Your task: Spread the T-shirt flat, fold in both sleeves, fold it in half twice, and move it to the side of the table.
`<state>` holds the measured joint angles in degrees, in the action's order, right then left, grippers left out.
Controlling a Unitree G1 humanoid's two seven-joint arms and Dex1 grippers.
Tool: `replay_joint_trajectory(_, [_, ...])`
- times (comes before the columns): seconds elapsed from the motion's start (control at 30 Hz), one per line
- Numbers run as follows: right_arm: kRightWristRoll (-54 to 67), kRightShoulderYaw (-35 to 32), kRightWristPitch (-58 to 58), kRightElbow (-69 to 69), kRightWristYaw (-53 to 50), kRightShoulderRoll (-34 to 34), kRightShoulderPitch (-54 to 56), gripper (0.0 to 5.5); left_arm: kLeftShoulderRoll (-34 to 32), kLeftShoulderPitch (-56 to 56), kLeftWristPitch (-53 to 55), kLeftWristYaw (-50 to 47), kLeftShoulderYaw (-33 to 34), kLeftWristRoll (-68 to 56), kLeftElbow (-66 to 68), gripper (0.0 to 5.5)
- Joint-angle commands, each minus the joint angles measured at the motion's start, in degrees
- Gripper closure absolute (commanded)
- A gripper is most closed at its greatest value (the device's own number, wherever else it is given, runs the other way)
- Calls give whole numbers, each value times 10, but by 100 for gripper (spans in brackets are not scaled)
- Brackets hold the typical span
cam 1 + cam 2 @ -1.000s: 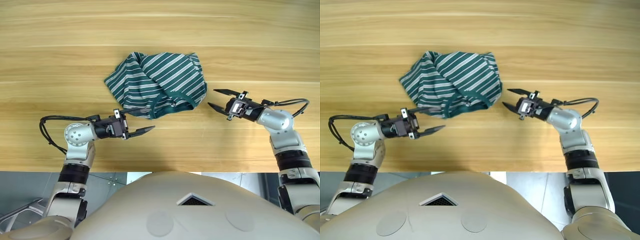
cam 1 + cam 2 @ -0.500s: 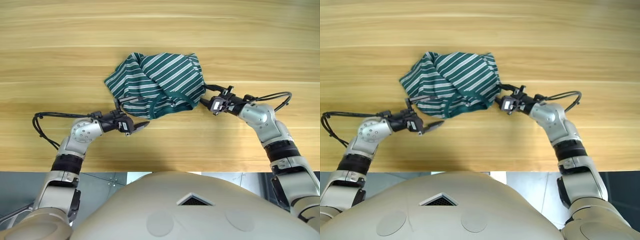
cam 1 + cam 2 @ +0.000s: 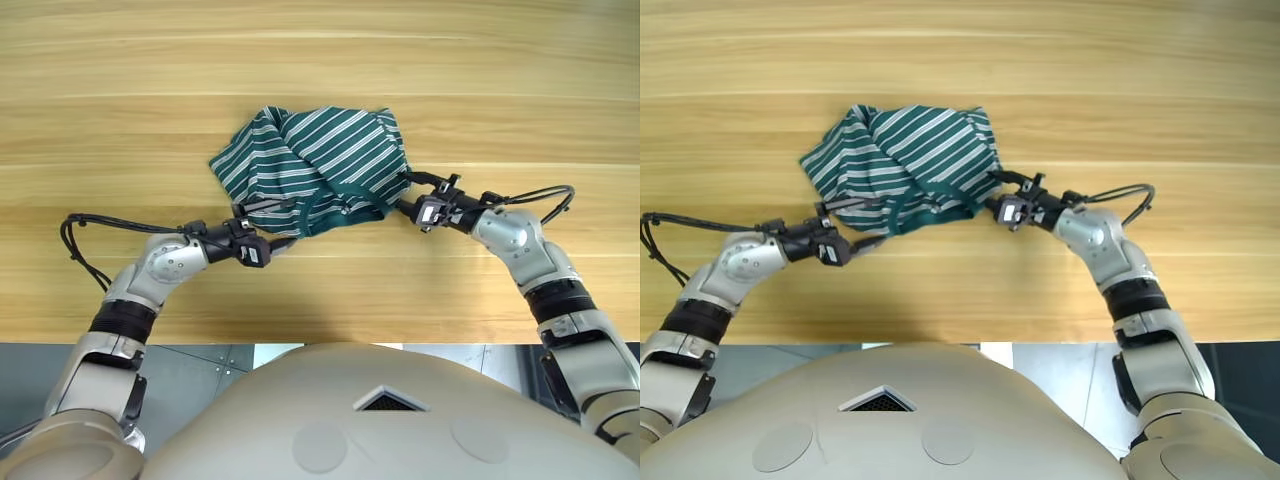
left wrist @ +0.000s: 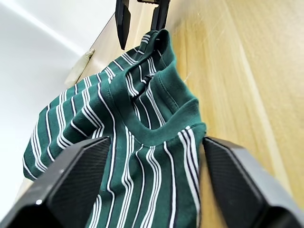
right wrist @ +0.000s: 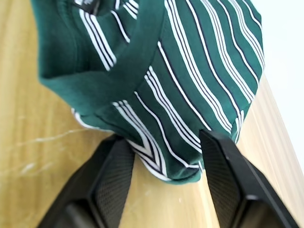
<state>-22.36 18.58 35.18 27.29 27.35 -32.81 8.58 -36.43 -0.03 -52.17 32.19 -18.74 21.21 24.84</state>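
Note:
The green T-shirt point(image 3: 320, 165) with white stripes lies crumpled in a heap at the middle of the wooden table point(image 3: 320, 50). My left gripper point(image 3: 288, 222) is at the heap's near left corner. It is open, and its two fingers point(image 4: 76, 185) stand on either side of the fabric by the collar band point(image 4: 164, 126). My right gripper point(image 3: 402, 192) is at the heap's near right edge, also open, with a striped fold point(image 5: 190, 61) between its fingers point(image 5: 111, 175). The right gripper point(image 4: 140, 19) also appears beyond the shirt in the left wrist view.
Bare wood lies all round the heap, widest towards the far side and both ends. The table's near edge point(image 3: 320, 342) runs just behind both arms.
Both grippers have moved closer to the shirt. The right reached the near right edge. The left slid forward until its fingers stood on either side of the near left corner.

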Motion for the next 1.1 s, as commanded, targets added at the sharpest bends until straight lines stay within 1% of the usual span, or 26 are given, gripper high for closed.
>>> replay_joint_trajectory(0.03, [-25,12,-21,25,-1,-12,-5,312,-29,14,36,-2,-25,67,40,256])
replay_joint_trajectory(0.07, [-28,13,-23,31,-4,-12,-2,312,-31,12,38,-7,-28,71,43,261])
replay_joint_trajectory(0.17, [-36,17,-24,47,-16,-10,5,312,-35,7,38,-19,-36,76,49,320])
replay_joint_trajectory(0.33, [-37,27,-21,52,-19,-6,7,312,-39,0,42,-38,-46,87,60,385])
replay_joint_trajectory(0.37, [-36,28,-21,53,-20,-7,7,333,-40,-2,43,-41,-48,89,62,405])
replay_joint_trajectory(0.5, [-29,29,-18,46,-18,-13,2,393,-43,-5,44,-46,-55,90,67,442])
replay_joint_trajectory(0.53, [-27,28,-17,44,-16,-14,1,432,-43,-6,44,-47,-57,89,67,468])
replay_joint_trajectory(0.67, [-20,27,-15,36,-13,-19,-5,507,-44,-8,42,-53,-60,89,71,513])
replay_joint_trajectory(0.7, [-19,26,-15,36,-13,-19,-5,534,-44,-8,41,-54,-62,88,72,529])
replay_joint_trajectory(0.77, [-17,24,-15,37,-13,-21,-6,550,-45,-9,41,-57,-63,88,74,547])
replay_joint_trajectory(0.93, [3,9,-16,26,-12,-32,-14,550,-45,-12,42,-60,-63,86,78,547])
replay_joint_trajectory(1.0, [22,0,-10,13,-3,-38,-21,550,-41,-18,33,-58,-61,70,88,547])
replay_joint_trajectory(1.1, [57,-20,0,-10,18,-51,-18,550,-34,-49,8,-63,-39,18,112,547])
